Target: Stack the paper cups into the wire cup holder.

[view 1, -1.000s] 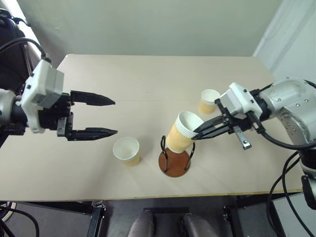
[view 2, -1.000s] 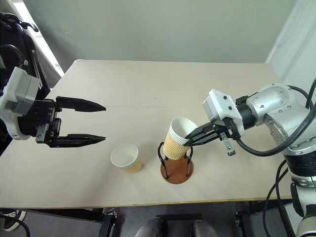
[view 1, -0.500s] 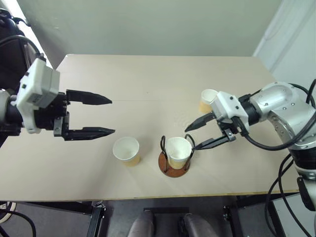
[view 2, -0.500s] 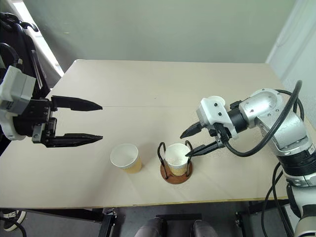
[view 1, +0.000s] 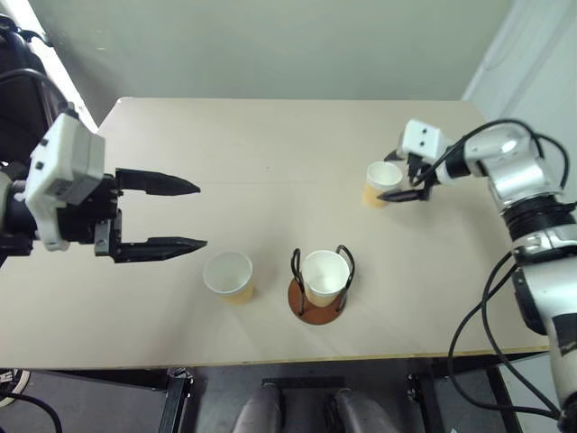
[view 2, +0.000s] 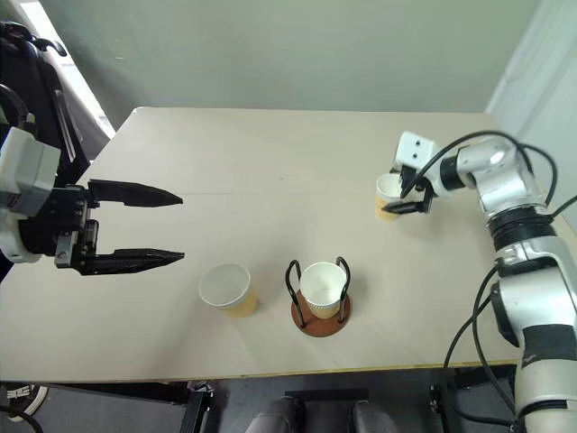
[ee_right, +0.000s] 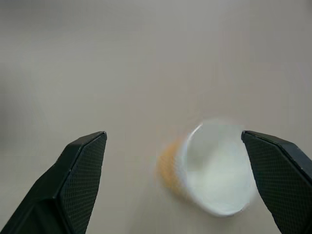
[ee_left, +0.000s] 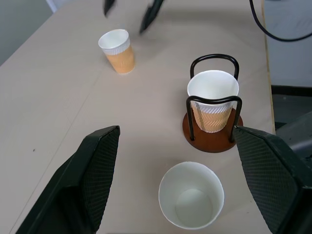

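Change since a second ago: the cup formerly pinched by the right gripper (view 1: 397,180) now stands upright inside the wire cup holder (view 1: 317,305), and that gripper has let go and shifted to the far cup (view 1: 381,181). Right gripper: fingers spread wide, empty, flanking the far cup without gripping it. Left gripper (view 1: 171,215): spread wide, empty, above the table (view 1: 270,144). Third cup (view 1: 229,275): upright, just beside the holder.

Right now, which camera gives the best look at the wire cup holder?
The left wrist view: the wire cup holder is close, with both loops and the cup inside it plain. Both eye views show it smaller, from above. The right wrist view looks at another cup.
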